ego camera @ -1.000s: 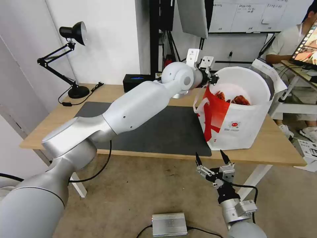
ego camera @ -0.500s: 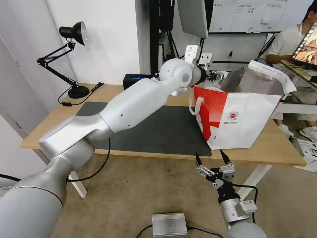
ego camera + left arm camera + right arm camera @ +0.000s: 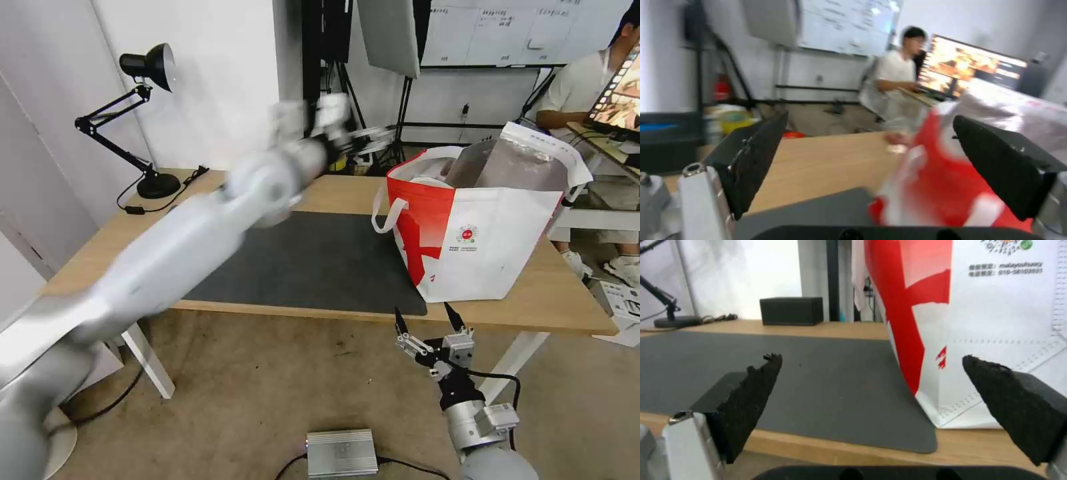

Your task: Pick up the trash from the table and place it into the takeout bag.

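Observation:
The takeout bag (image 3: 480, 240), white with red panels and a foil lining, stands upright on the right part of the table (image 3: 573, 310), partly on the dark mat (image 3: 320, 260). The trash is out of view. My left gripper (image 3: 377, 137) is a blur in the air above the table's back edge, left of the bag and apart from it. In the left wrist view the left gripper (image 3: 870, 118) is open and holds nothing, with the bag (image 3: 947, 186) close by. My right gripper (image 3: 430, 319) is held open in front of the table's front edge, a little above the table top's height; the right gripper (image 3: 871, 357) faces the bag (image 3: 996, 323).
A black desk lamp (image 3: 150, 67) stands at the table's back left corner. A black tissue box (image 3: 791, 310) sits at the back edge. On the floor in front of me lies a silver box (image 3: 342, 452) with cables.
The bag has gone from tilted towards me, with red shells showing inside, to upright. My left arm has swung fast to the left, away from the bag's rim. The right arm has not moved.

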Motion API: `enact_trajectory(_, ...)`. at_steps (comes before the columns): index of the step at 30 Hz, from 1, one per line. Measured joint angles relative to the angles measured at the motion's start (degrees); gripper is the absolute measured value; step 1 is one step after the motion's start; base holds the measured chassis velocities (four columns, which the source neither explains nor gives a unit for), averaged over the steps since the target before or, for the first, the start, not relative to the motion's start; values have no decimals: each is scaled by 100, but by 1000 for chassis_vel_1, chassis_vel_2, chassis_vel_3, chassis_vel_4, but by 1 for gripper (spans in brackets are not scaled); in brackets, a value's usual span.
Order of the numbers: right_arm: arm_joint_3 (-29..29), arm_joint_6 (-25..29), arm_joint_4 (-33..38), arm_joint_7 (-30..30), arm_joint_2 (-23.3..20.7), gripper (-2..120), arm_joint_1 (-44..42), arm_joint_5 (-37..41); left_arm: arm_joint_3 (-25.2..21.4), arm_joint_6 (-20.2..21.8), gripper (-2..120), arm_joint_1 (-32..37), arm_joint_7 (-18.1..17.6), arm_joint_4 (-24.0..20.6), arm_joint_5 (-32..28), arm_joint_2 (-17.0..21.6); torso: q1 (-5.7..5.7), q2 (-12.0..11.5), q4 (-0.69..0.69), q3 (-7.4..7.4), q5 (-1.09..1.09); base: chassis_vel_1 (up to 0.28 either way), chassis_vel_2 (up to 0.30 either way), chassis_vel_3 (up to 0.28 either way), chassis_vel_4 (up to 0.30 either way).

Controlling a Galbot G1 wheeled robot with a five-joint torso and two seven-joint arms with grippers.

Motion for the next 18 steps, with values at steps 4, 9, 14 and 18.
enact_trajectory(4,0,1,0,1,0,100,0,0,-1140,-285,100,1540,378,-473,388,591,-1,0,-1,0,-2,0,0,0,0)
enact_trajectory(9,0,0,0,-1,0,100,0,-1,-2389,-849,100,3348,732,-871,1074,985,-2,1,-2,-1,4,0,0,0,0)
enact_trajectory(14,0,1,0,0,0,100,0,0,-3155,-1303,100,4418,842,-901,1593,857,-1,0,-5,-1,6,0,0,0,0)
enact_trajectory(18,0,1,0,0,1,100,0,-1,-3599,-1800,100,5036,892,-916,2038,565,-1,0,-4,-1,6,0,0,0,0)
